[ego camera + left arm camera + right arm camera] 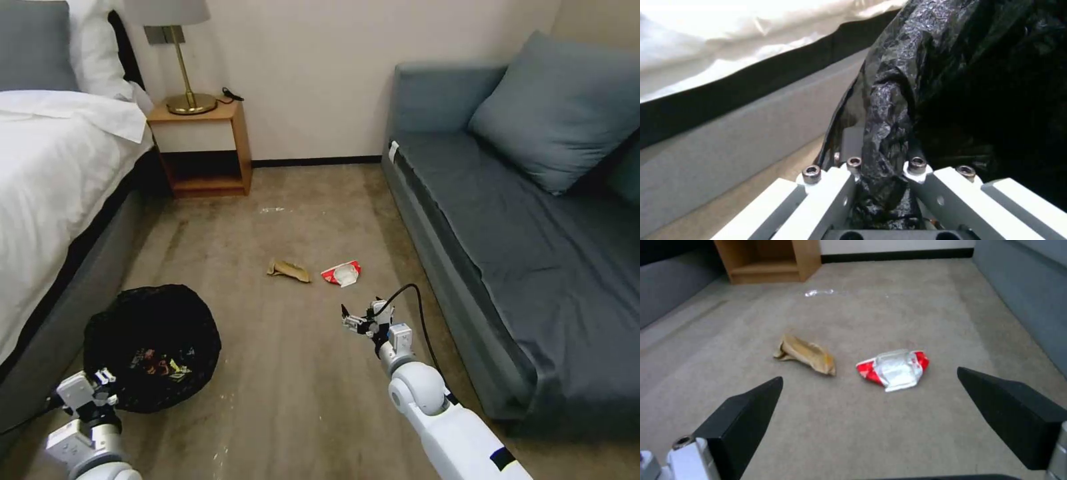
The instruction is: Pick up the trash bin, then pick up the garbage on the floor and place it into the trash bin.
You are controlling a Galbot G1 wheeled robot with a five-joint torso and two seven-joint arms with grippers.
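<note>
My left gripper (882, 186) is clamped on the rim of the small round trash bin lined with crinkly black plastic (152, 347), a fold of that bag bunched tight between my jaws. The bin sits low at my left, right beside the grey bed base (47, 333). Down inside it I catch a few bright scraps, red and yellow, too dark and jumbled to name. From my left wrist the bag's interior is plain black and the bin's bottom is hidden.

My right gripper (871, 400) hangs above the beige carpet (300, 400), its two black fingers (742, 410) spread wide with nothing between them. Ahead of it lie a crumpled tan paper wad (805, 353) and, just beside it but apart, a red-and-white wrapper (894, 368). Both rest out on the open floor between the bed and the blue-grey sofa (507, 220), well apart from the bin. Near the wooden nightstand (200, 143) there's a pale smear or scrap on the carpet (818, 292); I cannot tell which.
</note>
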